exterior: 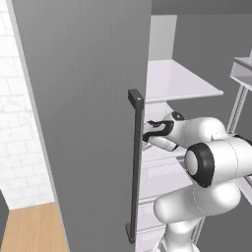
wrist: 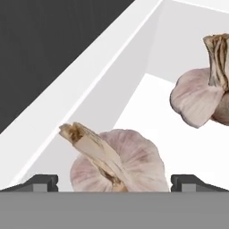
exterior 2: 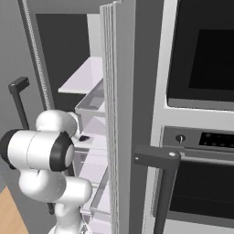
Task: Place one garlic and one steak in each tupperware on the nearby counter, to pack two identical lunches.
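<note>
Hand view: the near garlic (wrist: 118, 161) sits between the spread fingertips (wrist: 42, 182), stalk pointing to ten o'clock.

Kitchen — open fridge (exterior: 88, 123), built-in oven (exterior 2: 201, 50) beside it

A grey fridge door (exterior: 83, 118) fills the left and centre of the left base view, with a dark vertical handle (exterior: 134, 167) at its edge. White shelves (exterior: 179, 81) show upper right. A white brick wall (exterior: 17, 123) and wood floor (exterior: 32, 229) lie at left. An oven (exterior 2: 201, 114) fills the right of the right base view.
</note>
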